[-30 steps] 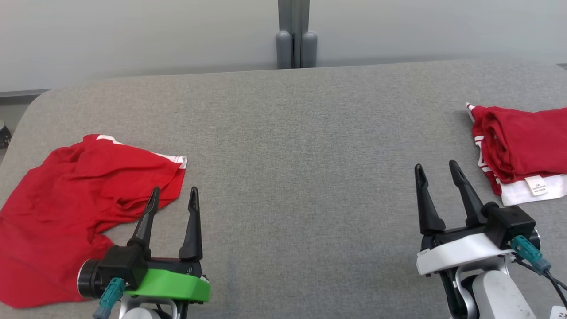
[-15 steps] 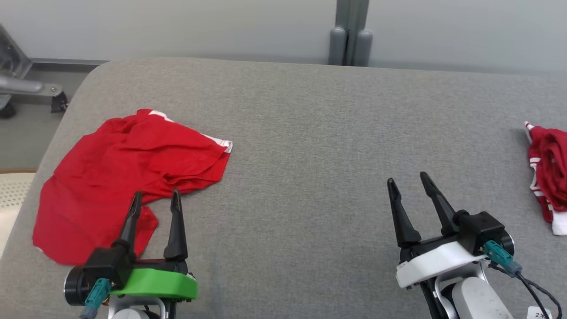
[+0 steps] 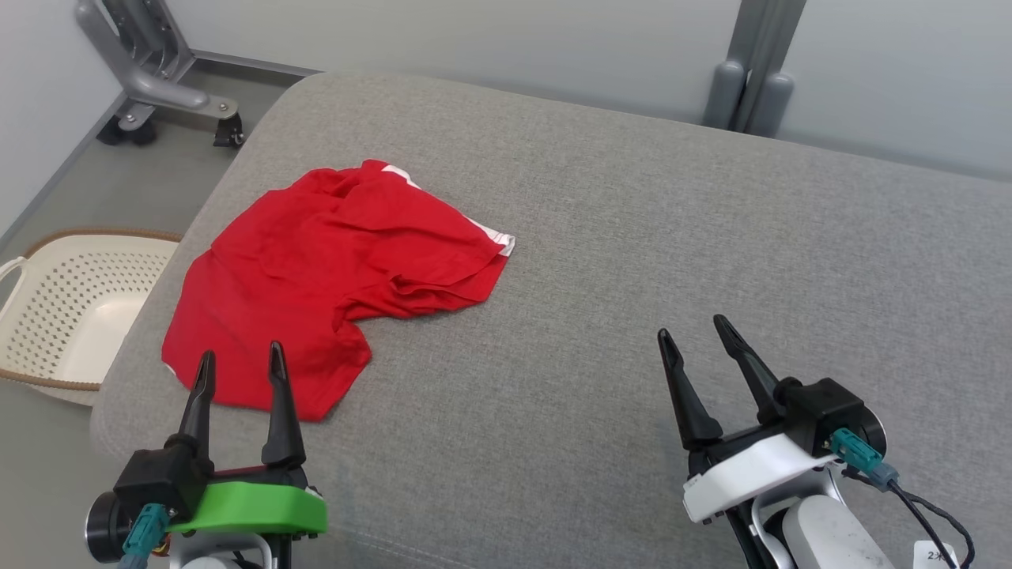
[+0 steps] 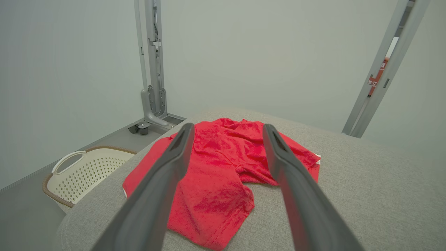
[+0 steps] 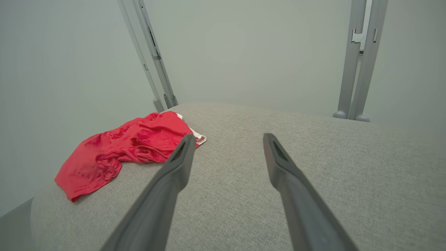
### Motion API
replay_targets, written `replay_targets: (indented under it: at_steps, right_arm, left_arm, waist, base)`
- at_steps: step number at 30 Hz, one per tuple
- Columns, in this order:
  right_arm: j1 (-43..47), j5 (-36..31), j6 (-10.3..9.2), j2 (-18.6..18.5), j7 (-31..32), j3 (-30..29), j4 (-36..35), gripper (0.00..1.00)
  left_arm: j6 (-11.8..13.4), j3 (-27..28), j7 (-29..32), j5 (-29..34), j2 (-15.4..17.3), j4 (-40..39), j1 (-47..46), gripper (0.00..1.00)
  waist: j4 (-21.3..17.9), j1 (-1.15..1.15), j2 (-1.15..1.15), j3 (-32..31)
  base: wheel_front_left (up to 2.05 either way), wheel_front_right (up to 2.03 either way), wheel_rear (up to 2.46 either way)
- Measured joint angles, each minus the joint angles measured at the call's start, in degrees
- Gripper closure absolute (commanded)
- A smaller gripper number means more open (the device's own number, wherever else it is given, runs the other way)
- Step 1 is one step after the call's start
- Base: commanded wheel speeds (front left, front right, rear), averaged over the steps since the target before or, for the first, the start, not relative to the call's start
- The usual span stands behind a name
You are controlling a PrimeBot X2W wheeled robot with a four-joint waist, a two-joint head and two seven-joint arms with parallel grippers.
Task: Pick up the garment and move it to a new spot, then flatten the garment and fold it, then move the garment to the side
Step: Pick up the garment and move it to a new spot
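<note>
You had one garment (image 3: 332, 276) crumpled at the left end of the counter (image 3: 632, 237), one basket (image 3: 87, 235) on the floor beside it; both the left gripper (image 3: 239, 356) and right gripper (image 3: 692, 328) stood wide, empty

garment (image 3: 332, 276) on left end of table (image 3: 632, 237), basket (image 3: 71, 308) on floor (image 3: 142, 182) beside it

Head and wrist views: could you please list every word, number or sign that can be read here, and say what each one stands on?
"2", then a character partly covered by the black cable: on the white tag in the head view's lower right corner.
Red sign beside the grey post: white marks, too small to read.
Red garment and laundry basket: no text to be seen.
</note>
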Motion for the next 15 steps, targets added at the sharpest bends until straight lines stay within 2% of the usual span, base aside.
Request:
replay_targets:
  at_steps: [7,15]
  right_arm:
    - [-0.2,0.3,0.00,-0.2,0.0,0.1,0.1,0.00]
    - [-1.2,0.3,0.00,-1.1,0.0,-0.3,-0.6,0.00]
  left_arm:
    - [0.3,-0.1,0.0,-0.4,0.0,-0.3,0.0,0.00]
    - [0.6,0.9,0.0,-0.6,0.0,-0.2,-0.4,0.00]
  waist:
    - [2.5,0.00,0.00,0.6]
    - [2.0,0.00,0.00,2.2]
  base:
    - [0.00,0.00,0.00]
    - [0.00,0.00,0.00]
